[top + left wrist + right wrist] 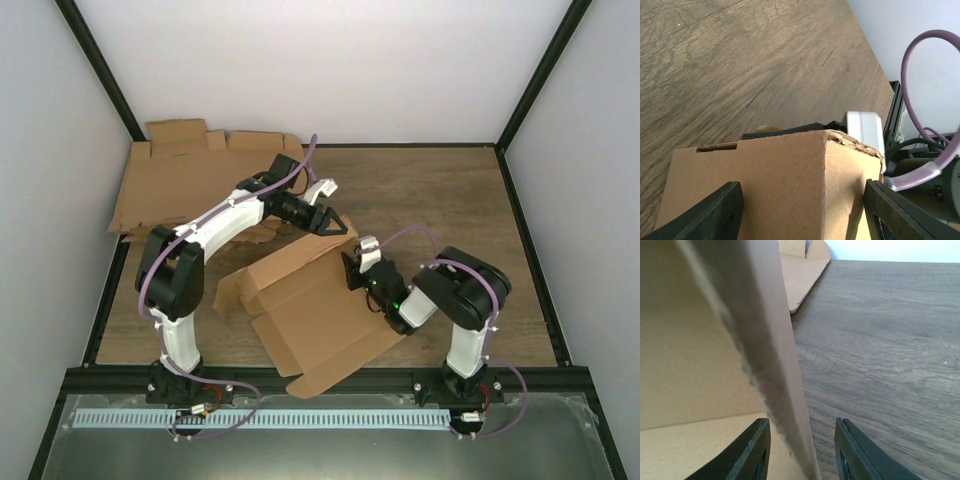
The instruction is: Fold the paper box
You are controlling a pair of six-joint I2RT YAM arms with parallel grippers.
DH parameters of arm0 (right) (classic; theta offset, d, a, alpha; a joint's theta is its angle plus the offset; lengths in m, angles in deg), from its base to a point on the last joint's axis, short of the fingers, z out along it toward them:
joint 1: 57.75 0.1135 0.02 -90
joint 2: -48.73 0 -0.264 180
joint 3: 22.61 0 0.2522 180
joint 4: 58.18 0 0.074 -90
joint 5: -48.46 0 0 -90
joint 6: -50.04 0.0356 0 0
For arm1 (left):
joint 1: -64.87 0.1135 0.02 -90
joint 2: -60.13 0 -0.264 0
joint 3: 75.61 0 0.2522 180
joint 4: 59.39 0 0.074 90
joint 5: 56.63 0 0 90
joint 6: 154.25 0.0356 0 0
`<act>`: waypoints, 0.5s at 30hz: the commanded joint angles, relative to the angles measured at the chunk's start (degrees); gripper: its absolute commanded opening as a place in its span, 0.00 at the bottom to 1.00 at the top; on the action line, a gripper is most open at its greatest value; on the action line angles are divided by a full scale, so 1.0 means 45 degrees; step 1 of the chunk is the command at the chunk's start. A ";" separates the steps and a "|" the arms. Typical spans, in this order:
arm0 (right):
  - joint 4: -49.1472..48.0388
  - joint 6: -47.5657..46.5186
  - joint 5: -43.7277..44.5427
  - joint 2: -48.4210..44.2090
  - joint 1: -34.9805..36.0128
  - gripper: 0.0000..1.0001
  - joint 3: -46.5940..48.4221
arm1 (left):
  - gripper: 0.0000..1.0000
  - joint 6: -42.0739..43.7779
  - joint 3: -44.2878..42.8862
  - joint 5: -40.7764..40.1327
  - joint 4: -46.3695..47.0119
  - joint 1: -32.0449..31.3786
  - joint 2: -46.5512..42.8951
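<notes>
Closest to us, the two arms stand on one black rail [390,378], with one pale toothed strip [260,418] in front of it.

The right gripper [801,421] is set narrow, its two black fingers astride one raised side of the box [310,315]. We see that side edge-on, fuzzy along its cut rim. It lies close by the left finger, while bare table [890,365] shows between it and the right finger, so we read nothing as clamped. To this gripper's left is the box's smooth brown floor. To its right runs grey-brown wood grain.

The box is one die-cut card sheet, half raised. It sits left of the right gripper and on the near side of the left gripper [802,186], with loose flaps spread towards the rail.

The left gripper stands wide, its two wedge-shaped black fingers to either side of the box's far corner, which rises just ahead of them. The corner looks broader than the gap between the fingers, and we cannot tell whether either finger touches it. The corner is a sharp fold, crushed and frayed at the top, and one narrow slot [717,147] is cut under the rim to its left. Beyond it the right gripper's grey housing [864,127] blocks the view, and one purple cable [908,65] loops above.

Farther off, behind and left of the left gripper, one pile [185,185] of flat brown blanks lies against the white backdrop [330,70]. We cannot count its sheets.
</notes>
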 commanded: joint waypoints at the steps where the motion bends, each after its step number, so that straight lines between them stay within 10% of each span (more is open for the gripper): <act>1: 0.0088 -0.0049 0.0126 0.1107 -0.0026 0.37 0.0710 | 0.68 0.0191 0.0103 0.0049 -0.1037 0.0010 0.0330; 15: -0.1641 0.0743 -0.1020 0.2842 -0.0539 0.29 0.1109 | 0.68 0.0255 0.0057 0.0349 -0.1040 0.0270 0.0728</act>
